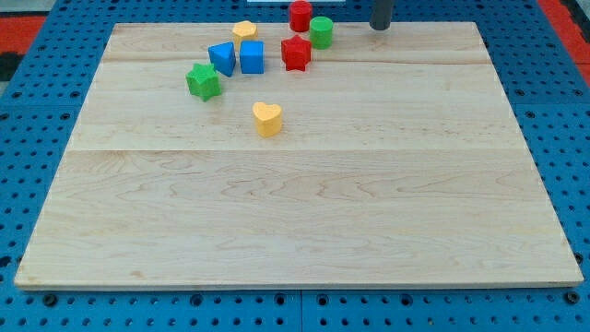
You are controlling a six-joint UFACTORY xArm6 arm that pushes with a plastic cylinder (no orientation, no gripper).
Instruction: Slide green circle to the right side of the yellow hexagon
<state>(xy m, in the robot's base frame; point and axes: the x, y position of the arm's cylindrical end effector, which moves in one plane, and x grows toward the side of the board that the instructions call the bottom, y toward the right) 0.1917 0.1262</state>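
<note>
The green circle [321, 32] stands near the view's top edge of the wooden board, right of centre-left. The yellow hexagon [244, 33] lies to its left, also near the top edge. Between them sit a red round block [300, 16] and a red star [296, 53]. My tip [380, 27] is at the top of the view, to the right of the green circle and apart from it.
A blue cube [252, 57] and a blue triangle block [222, 58] sit below the yellow hexagon. A green star [204, 81] lies further left. A yellow heart [267, 119] lies lower, towards the board's [304, 212] middle.
</note>
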